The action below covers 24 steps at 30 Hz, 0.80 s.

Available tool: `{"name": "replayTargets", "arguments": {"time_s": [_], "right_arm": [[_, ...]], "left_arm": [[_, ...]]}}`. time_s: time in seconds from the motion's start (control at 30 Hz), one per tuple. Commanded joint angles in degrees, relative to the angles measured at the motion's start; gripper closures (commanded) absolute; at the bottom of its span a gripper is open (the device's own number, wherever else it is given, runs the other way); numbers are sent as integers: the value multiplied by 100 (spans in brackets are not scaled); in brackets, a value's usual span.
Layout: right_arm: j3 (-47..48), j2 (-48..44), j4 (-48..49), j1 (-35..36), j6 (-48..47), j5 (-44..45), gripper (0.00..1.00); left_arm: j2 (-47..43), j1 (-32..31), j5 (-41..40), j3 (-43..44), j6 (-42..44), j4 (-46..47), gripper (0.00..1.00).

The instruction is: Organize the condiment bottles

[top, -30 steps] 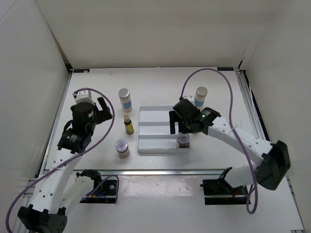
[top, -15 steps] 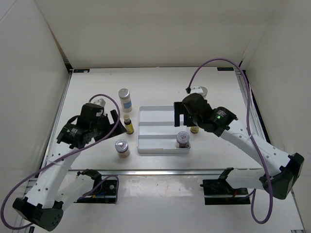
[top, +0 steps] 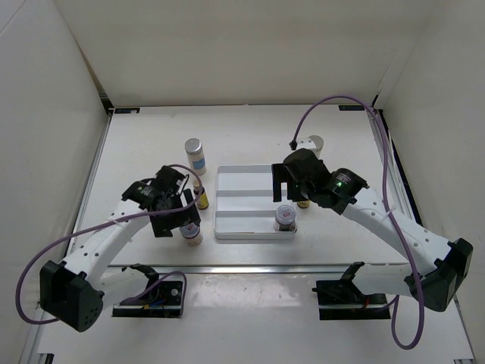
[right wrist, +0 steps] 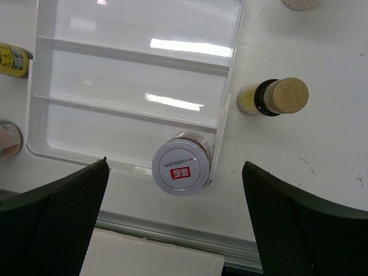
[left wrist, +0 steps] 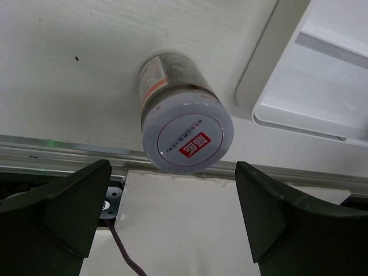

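1. Left gripper [left wrist: 172, 167]: jaws wide, nothing held, straddling loose brown jar [left wrist: 187, 138] at centre frame, just left of tray [left wrist: 322, 92]. I reckon it's lined up for a grab.
2. Right gripper [right wrist: 174, 163]: wide too, empty, above 2nd brown jar [right wrist: 180, 164], which stands in tray's lower-right corner.
3. Slim yellow btl [right wrist: 273, 96] stands outside, right of tray. Prob. next.
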Motion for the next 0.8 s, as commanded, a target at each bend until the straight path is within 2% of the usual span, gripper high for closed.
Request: {"name": "replayTargets", "arguments": {"time_s": [0.0, 0.27, 0.37, 0.47, 0.53, 0.63, 0.73, 0.77], "right_arm": [[139, -159, -19, 20, 17, 55, 0], [25, -213, -133, 20, 17, 64, 0], [77, -213, -133, 20, 17, 117, 0], [25, -213, -186, 20, 17, 187, 0], [25, -265, -186, 20, 17, 187, 0], [-28, -265, -186, 20, 79, 187, 0], [-28, -265, -186, 20, 79, 292, 0], [-28, -265, -186, 20, 79, 293, 0]], "left_arm": [[184, -35, -221, -48, -110, 346, 0], [633, -35, 139, -347, 4, 1050, 0], [827, -140, 139, -461, 4, 1174, 6], [827, -140, 191, -514, 4, 1314, 22], [679, -140, 244, -514, 4, 1314, 36], [432, -192, 297, -365, 57, 1262, 50], [432, -333, 52, 186, 197, 815, 56], [432, -333, -19, 381, 276, 648, 61]]}}
